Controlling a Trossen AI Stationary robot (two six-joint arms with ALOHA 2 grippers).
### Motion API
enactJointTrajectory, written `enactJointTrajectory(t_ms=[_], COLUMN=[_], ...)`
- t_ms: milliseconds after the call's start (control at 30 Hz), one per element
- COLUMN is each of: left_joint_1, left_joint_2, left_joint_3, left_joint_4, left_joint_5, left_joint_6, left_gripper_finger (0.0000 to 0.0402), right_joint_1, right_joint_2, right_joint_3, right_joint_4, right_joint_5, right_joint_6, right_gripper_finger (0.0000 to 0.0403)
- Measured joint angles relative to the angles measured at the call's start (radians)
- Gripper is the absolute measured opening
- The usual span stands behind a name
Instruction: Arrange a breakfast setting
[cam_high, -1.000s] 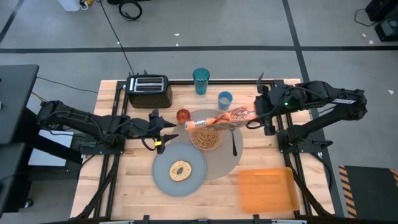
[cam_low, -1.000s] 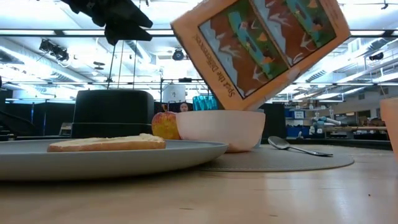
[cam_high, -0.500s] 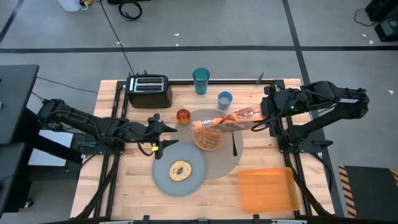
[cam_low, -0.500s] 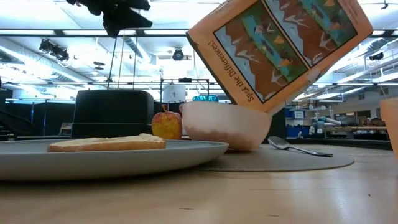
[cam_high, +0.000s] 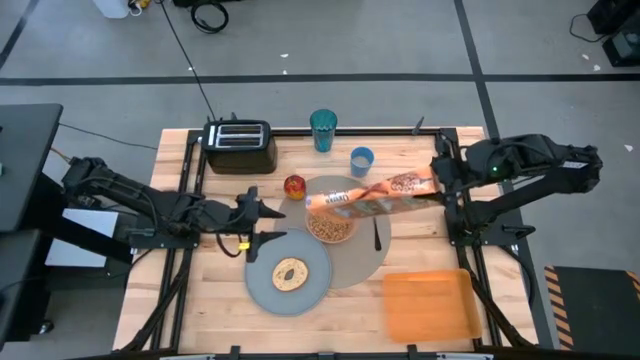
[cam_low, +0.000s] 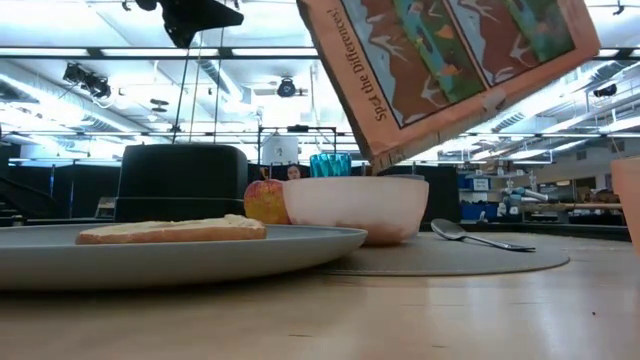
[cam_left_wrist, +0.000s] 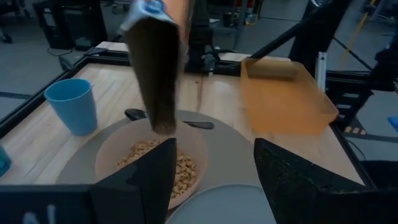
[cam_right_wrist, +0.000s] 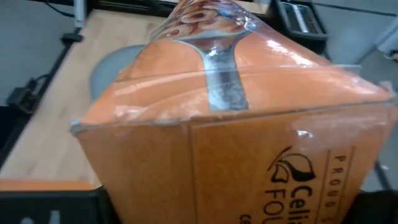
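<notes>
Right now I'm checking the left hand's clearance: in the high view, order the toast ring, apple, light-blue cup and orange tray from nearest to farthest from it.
From the left hand:
1. Toast ring, on the plate below it.
2. Apple, about as near; too close to call.
3. Light-blue cup, beyond the bowl.
4. Orange tray, at the right front corner.

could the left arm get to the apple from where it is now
Probably yes. The left tool is open and holds nothing, beside the apple, with bare table between them. The cereal box hangs farther right, over the bowl.

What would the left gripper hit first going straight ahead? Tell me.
Probably the tilted cereal box above the bowl of cereal; the left gripper points that way, though depth is unclear.
</notes>
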Motion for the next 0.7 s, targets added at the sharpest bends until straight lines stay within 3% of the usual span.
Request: enactJointTrajectory(t_ms=[267, 700], left_joint_1=[-0.006, -0.003], left_joint_2=[-0.001, 0.015], left_joint_3=[0.000, 0.000], left_joint_4=[0.017, 0.155], left_joint_5=[0.000, 0.000], left_joint_6=[0.001, 0.053], left_gripper_finger=[0.0222, 0.0222], right_joint_1=[0.000, 0.000], right_joint_2=[-0.201, -0.670], right_joint_3=[-0.264, -0.571], right_joint_4=[0.158, 0.329], right_joint_5=[-0.059, -0.055], right_joint_6=[0.008, 0.044], right_gripper_finger=[0.0206, 0.0206])
